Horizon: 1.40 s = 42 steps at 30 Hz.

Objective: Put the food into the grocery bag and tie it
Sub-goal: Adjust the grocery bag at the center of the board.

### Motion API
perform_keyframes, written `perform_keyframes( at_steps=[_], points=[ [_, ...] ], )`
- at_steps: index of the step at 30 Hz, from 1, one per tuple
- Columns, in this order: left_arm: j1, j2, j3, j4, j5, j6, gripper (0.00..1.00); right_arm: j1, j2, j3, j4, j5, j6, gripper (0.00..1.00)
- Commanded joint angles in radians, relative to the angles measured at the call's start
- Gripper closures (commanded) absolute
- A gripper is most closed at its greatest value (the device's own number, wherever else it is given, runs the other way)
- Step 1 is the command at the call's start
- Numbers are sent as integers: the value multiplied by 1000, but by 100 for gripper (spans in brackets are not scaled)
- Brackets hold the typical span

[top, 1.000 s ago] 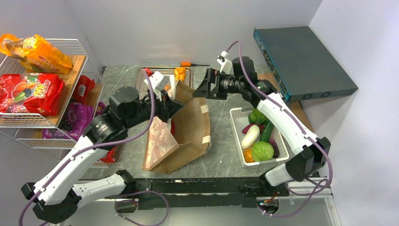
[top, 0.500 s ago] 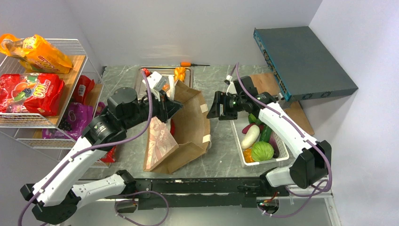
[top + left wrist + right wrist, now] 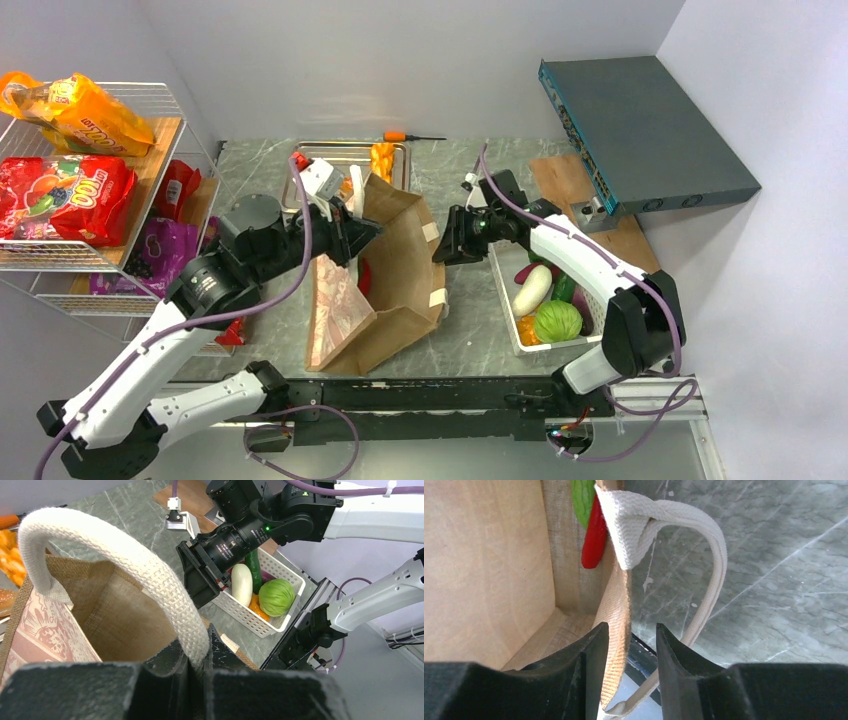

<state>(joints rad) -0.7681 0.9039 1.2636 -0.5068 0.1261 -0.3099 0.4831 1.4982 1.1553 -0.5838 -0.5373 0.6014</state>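
Grocery bag (image 3: 400,270): brown paper, slumped on the table, mouth open upward; reddish printed panel on its left face, small white patches on its right rim.
Left handle (image 3: 125,565): white woven loop, arching up over the bag's left rim.
Right handle (image 3: 674,520): white loop, drooping from the right rim onto the table.
Red chili (image 3: 594,535): inside the bag near its left side, touching a green vegetable (image 3: 583,495).
Orange braided piece (image 3: 382,157): beyond the bag's mouth, outside it.
Snack packets: orange packet (image 3: 75,110) and red packet (image 3: 65,195) on the wire rack (image 3: 168,135), well apart from the bag.

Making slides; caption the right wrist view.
Open right gripper straddles the grocery bag rim, white handle alongside, red chili inside.
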Motion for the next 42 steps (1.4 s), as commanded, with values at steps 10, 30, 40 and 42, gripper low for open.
perform_keyframes(
  at_steps=[10,30,40,42],
  points=[
    [2,-62,-25,61,-32,-20,100,37,34,10,72,-86,7,100],
    [3,-230,-37,-266,-409,-212,1,29,-33,421,-433,118,-143,100],
    [3,-154,80,-314,-402,-187,1,27,5,627,-613,184,-207,100],
    [2,-136,119,-339,-409,-184,0,24,1,639,-630,205,-214,100]
  ],
)
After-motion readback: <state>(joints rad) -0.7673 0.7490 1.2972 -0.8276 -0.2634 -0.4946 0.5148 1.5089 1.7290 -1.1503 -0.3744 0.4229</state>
